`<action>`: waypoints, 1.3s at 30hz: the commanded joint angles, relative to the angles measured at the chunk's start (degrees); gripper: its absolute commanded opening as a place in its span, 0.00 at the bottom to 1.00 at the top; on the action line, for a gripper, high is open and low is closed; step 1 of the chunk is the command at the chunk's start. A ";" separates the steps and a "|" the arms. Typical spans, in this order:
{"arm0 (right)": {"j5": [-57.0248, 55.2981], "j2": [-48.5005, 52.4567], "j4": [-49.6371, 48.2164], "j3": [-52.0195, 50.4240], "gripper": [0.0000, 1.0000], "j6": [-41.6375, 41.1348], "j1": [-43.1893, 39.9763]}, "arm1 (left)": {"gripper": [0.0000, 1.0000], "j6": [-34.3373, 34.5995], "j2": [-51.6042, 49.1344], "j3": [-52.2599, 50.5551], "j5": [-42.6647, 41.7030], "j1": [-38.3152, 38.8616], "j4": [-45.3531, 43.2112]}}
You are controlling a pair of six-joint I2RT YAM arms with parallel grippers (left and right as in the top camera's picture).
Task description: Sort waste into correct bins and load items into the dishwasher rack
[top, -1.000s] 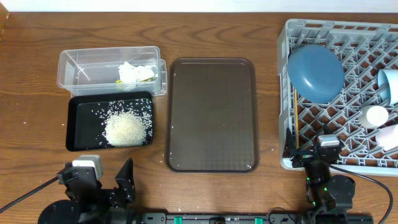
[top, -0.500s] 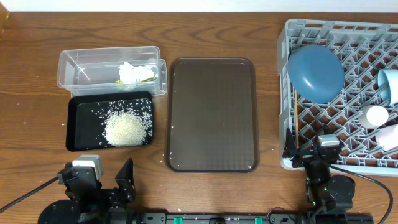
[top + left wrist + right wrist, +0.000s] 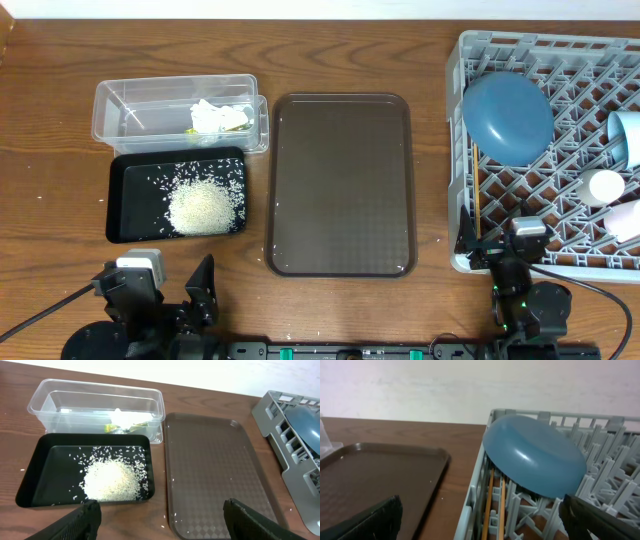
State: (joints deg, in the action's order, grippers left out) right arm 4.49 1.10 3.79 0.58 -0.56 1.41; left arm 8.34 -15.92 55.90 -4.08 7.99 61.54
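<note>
The grey dishwasher rack (image 3: 500,49) at the right holds the blue bowl (image 3: 508,115), leaning on its edge, a white-looking cup (image 3: 602,186), another cup (image 3: 626,220) cut by the frame edge, and two wooden chopsticks (image 3: 496,505). The clear tub (image 3: 125,105) holds the white tissue (image 3: 209,116) and green-yellow wrapper (image 3: 233,122). The black tray (image 3: 130,195) holds the rice (image 3: 204,205). My left gripper (image 3: 160,520) is open and empty near the table's front edge. My right gripper (image 3: 480,517) is open and empty at the rack's front corner.
A brown serving tray (image 3: 340,180) lies bare in the middle between the bins and the rack. A few loose rice grains (image 3: 165,520) lie on the wood by its front left corner. Both arm bases sit at the front edge.
</note>
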 commanded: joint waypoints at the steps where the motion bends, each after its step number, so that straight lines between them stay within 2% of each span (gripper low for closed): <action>1: 0.24 -0.85 0.02 -0.26 0.99 0.83 0.28 | 0.81 0.04 0.17 -0.20 0.68 0.09 0.09; 19: 0.24 -0.83 0.04 -0.26 0.99 0.83 -0.42 | 0.81 0.04 2.62 -1.57 0.70 -0.44 0.11; 28: 0.24 -0.83 0.04 -0.26 0.99 0.83 -0.42 | 0.81 -0.85 11.89 -11.04 2.40 -5.81 -0.37; 32: 0.22 -0.83 0.04 -0.26 0.99 0.83 -0.42 | 0.81 -0.83 15.50 -18.71 3.72 -5.81 -6.16; 39: 0.24 -0.83 0.02 -0.26 0.99 0.83 -0.42 | 0.81 -0.83 15.82 -33.70 3.76 -5.84 -28.15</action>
State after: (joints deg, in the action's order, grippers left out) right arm 4.49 0.82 3.79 0.56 -0.56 1.34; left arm 8.25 -0.58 25.98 -1.19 2.39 38.35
